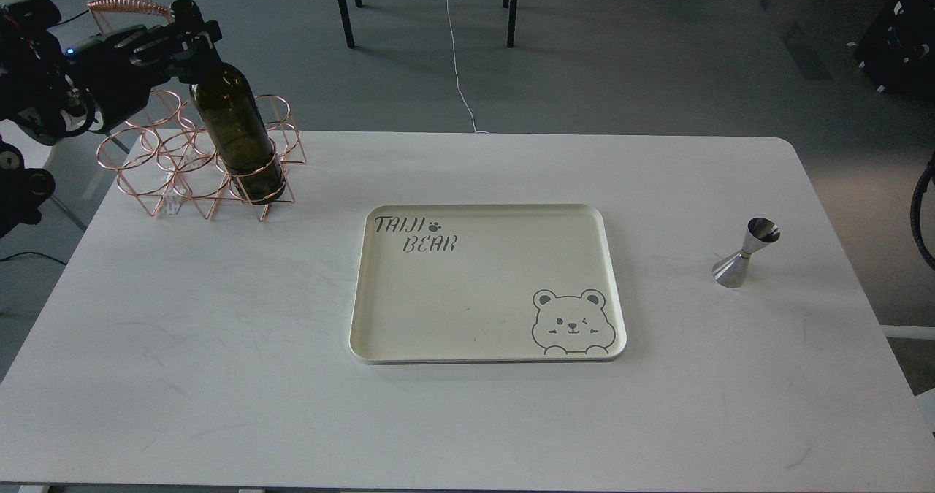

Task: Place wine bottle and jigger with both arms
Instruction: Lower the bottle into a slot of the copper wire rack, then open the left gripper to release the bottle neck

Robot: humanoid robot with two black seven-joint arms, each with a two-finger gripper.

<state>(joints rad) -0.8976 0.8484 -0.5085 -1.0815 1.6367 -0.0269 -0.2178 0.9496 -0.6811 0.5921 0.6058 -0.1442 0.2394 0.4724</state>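
Observation:
The wine bottle (232, 124), dark olive-green, stands slightly tilted in the front right ring of a rose-gold wire rack (146, 164) at the table's far left. My left gripper (191, 39) comes in from the left and is closed around the bottle's neck just below the mouth. The jigger (746, 253), small and shiny steel, stands upright and alone near the table's right edge. Of my right arm only a black cable (922, 215) shows at the right edge; its gripper is out of view.
A cream tray (356, 296) printed with "TAIJI BEAR" and a bear lies flat at the middle of the white table (219, 347). The rack has several unfilled rings. Chair legs and cables are on the floor behind the table.

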